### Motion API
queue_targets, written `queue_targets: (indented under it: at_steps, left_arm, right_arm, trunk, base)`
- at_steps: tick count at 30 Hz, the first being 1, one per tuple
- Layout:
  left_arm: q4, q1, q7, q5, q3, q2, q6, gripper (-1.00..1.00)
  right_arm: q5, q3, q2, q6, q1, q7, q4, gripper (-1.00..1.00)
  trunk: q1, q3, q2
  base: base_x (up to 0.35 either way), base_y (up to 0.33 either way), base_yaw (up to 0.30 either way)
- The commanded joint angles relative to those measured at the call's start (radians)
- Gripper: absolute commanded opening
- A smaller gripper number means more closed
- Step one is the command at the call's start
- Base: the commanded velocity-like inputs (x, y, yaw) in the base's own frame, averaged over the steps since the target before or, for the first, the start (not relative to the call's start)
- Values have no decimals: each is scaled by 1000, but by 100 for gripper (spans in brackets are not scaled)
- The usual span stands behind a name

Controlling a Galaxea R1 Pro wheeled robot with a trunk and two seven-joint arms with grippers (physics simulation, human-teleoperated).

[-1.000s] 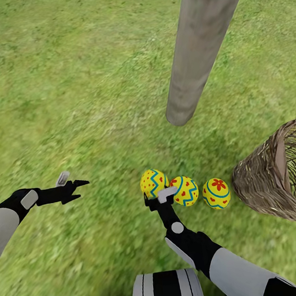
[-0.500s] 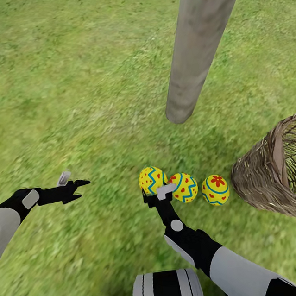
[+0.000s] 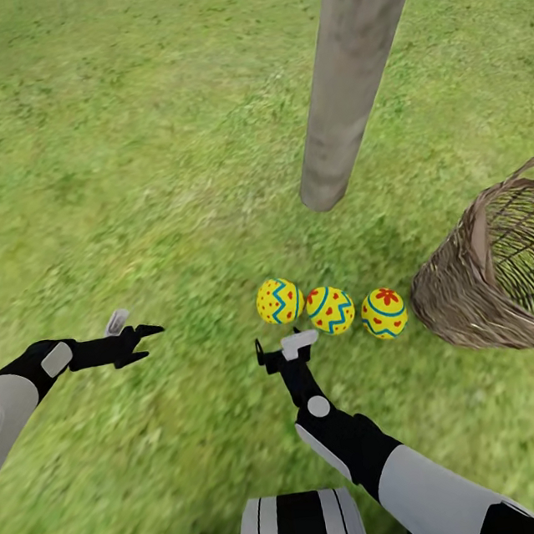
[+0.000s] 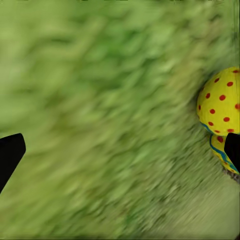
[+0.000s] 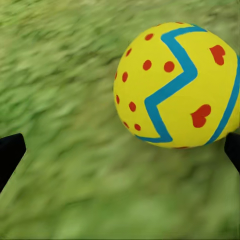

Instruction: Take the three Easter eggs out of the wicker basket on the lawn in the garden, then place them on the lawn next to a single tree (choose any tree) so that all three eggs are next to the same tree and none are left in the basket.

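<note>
Your right claw (image 3: 280, 351) sits open and empty on the near side of the leftmost of the three Easter eggs (image 3: 279, 301), a strip of lawn (image 3: 122, 193) showing between its fingertips and the shell; the eggs lie in a row, the middle egg (image 3: 330, 309) touching the leftmost, the flower-marked egg (image 3: 383, 313) just beside it and nearest the wicker basket (image 3: 473, 299); the row runs roughly across your view, below the foot of the tree (image 3: 338, 106), and the basket looks to hold no egg; I'd judge the placing done; your left claw (image 3: 136, 326), also open and empty, hangs well apart from the eggs, so the right arm is the nearer one.
</note>
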Motion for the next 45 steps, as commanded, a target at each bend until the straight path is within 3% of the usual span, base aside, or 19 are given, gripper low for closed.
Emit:
queue_targets:
  at_steps: [1,5,12,23,27,33,45]
  left_arm:
    - [0,-1,-3,7,-10,0,4,100]
    - [0,-1,-3,7,-10,-5,5,100]
    - [0,-1,-1,7,-11,-21,4,100]
    - [0,3,-3,7,-10,-20,-3,100]
    - [0,6,-2,7,-10,-20,-5,100]
    - [-1,22,-1,7,-11,-21,-6,100]
    - [0,26,-1,6,-11,-21,-6,100]
  right_arm:
    - [-10,6,-1,-7,-1,-5,0,100]
    - [-9,7,-3,-8,-1,-4,-10,100]
    - [-9,6,-3,-9,-1,-4,-11,100]
    - [-9,6,-4,-14,0,-3,-11,100]
    - [-3,6,-4,-29,1,-3,-11,100]
    - [46,7,-3,-60,2,-4,-9,100]
    - [53,7,-3,-63,2,-5,-8,100]
  trunk:
    - [-1,3,0]
    - [-2,19,1]
    - [-2,19,1]
    - [-2,26,1]
    - [-4,48,2]
    - [-7,80,3]
    - [-12,144,6]
  base:
    - [-19,2,0]
    - [-4,0,0]
    - [0,0,0]
    - [-325,0,-42]
    - [-342,0,-76]
    - [-279,0,-70]
    - [-25,0,-102]
